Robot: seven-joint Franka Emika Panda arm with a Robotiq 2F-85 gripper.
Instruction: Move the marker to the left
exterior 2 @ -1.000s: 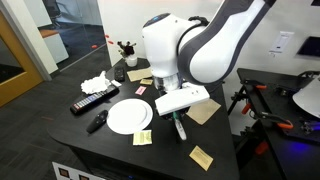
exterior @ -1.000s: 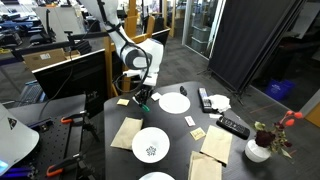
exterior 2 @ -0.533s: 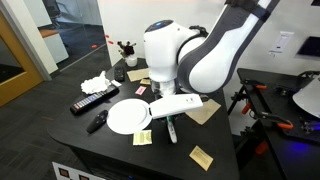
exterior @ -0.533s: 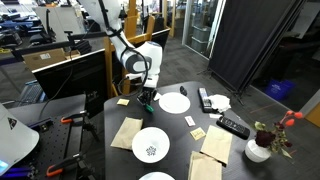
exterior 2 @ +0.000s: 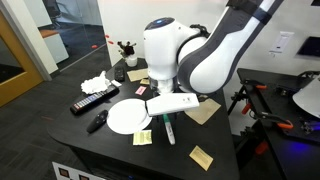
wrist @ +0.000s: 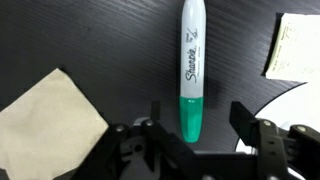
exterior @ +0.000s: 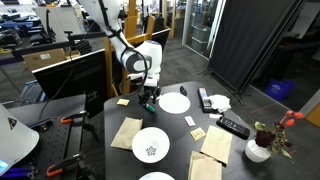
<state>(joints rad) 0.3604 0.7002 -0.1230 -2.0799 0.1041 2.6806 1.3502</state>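
On the left of the wrist view a tan napkin (wrist: 45, 110) lies flat on the black table (wrist: 100, 40). I have just let go of the marker (wrist: 191, 60), and bare table shows between the two. The marker lies flat, its white barrel pointing away from the wrist and its green end toward it. The gripper (wrist: 199, 122) hangs over that green end with its jaws apart, one on each side, and neither seems to touch it. The end sits a little nearer the left jaw. I judge the jaws are set across the barrel. To the right, a white plate (wrist: 303, 100) curves in just beside the right jaw, with a yellow note (wrist: 292, 45) farther off.
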